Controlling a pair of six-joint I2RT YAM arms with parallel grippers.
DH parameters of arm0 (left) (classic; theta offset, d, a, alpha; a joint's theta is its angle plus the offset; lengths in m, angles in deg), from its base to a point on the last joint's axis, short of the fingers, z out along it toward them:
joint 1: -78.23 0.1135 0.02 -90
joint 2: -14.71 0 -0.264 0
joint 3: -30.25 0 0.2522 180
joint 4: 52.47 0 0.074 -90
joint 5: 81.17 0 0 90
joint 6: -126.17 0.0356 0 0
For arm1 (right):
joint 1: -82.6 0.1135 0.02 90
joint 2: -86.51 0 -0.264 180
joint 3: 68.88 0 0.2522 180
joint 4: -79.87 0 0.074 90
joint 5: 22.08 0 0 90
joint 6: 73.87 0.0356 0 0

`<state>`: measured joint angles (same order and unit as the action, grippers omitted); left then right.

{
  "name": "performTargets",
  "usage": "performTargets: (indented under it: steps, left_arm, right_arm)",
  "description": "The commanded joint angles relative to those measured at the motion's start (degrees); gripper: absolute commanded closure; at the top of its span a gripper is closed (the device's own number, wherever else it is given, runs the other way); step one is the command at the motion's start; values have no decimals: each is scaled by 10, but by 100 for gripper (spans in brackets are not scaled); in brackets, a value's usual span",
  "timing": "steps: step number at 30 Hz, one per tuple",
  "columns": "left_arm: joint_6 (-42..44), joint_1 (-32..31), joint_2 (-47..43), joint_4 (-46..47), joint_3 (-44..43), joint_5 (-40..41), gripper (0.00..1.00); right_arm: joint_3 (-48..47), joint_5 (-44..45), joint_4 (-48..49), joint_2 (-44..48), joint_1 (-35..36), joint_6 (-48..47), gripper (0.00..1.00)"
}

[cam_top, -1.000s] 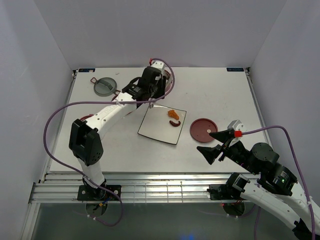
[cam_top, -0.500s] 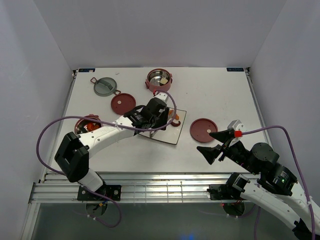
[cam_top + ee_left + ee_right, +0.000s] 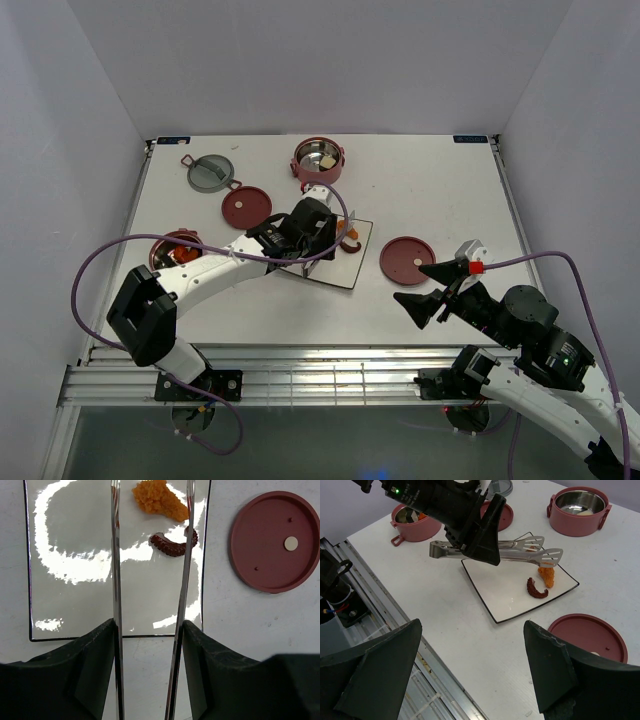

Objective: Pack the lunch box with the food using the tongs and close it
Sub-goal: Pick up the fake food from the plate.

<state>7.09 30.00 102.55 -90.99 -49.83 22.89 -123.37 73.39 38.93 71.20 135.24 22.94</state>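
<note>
while the left gripper [image 3: 149, 645] clamps the tongs [image 3: 116, 555], their tips hang apart over the plate [image 3: 75, 605], above the orange piece [image 3: 160, 497] and brown curl [image 3: 170, 546]. right gripper [image 3: 470, 630] gapes wide, empty, near a red lid [image 3: 585, 635]. far bowl [image 3: 300, 165] and left bowl [image 3: 157, 250] stand uncovered.

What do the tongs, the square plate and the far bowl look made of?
The tongs look like polished metal: thin silvery arms, mirror-like reflections, slotted tips. The square plate seems to be glossy ceramic or glazed plastic, judging by its bright glare streaks; hard to say which. The far bowl has a matte dusty-red shell, probably plastic, around a shiny steel-looking liner.
</note>
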Motion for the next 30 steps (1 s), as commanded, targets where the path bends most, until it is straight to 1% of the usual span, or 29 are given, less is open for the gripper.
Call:
performTargets:
  steps: [1,11,18,30]
  left_arm:
    - [-21,-4,13,15,-5,1,37]
    - [-40,-5,49,9,-22,-6,37]
    - [-37,-10,80,12,-45,-19,37]
    - [-22,-18,89,17,-62,-29,37]
  right_arm:
    - [-18,6,15,8,4,-7,12]
    - [-19,5,15,10,4,-7,12]
    - [-19,5,14,10,4,-8,12]
    - [-20,4,14,12,4,-7,12]
